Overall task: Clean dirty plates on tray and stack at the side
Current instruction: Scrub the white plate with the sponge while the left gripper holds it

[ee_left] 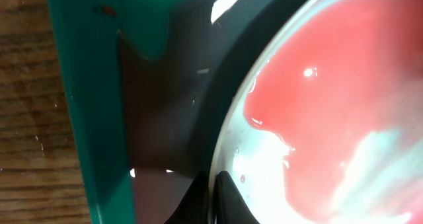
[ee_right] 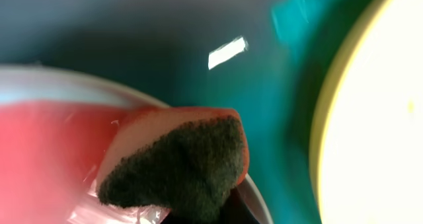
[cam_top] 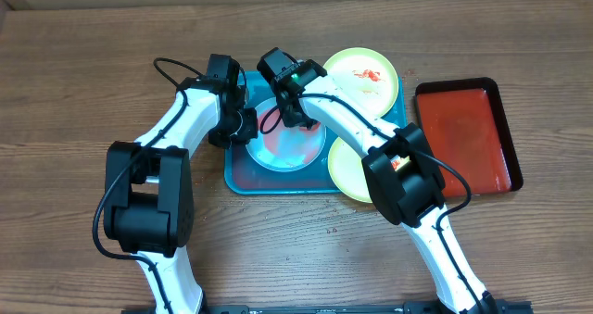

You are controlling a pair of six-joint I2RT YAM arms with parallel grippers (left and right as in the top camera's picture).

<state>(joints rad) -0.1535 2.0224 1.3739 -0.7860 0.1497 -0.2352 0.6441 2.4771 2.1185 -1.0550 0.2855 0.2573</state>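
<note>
Overhead, the tray lies at the middle of the surface, and the light blue plate, smeared red, sits in its left half. The left hand is at that plate's left rim, just inside the tray's left wall. The right hand is over the plate's far edge. The far yellow-green plate, marked with red sauce, lies at the tray's far right corner and overhangs the rim. The near yellow-green plate lies at the near right, partly under the right arm. A dark red tray sits just beside the turquoise one on its right. Bare wood shows left of the tray and in front of it.

From the left wrist, the left hand's dark fingertips are pinched shut on the light blue plate's rim, one on each side of it. The tray's raised wall runs up the left of the frame with wood beyond it. Only a narrow strip of tray floor lies between wall and plate.

From the right wrist, the right hand is clamped on a sponge, though its fingers hardly show. The sponge's dark scouring face is toward the camera and its pink body rests at the plate's rim, beside the red smear. A band of teal tray floor separates this plate from a yellow-green plate at the right edge.
</note>
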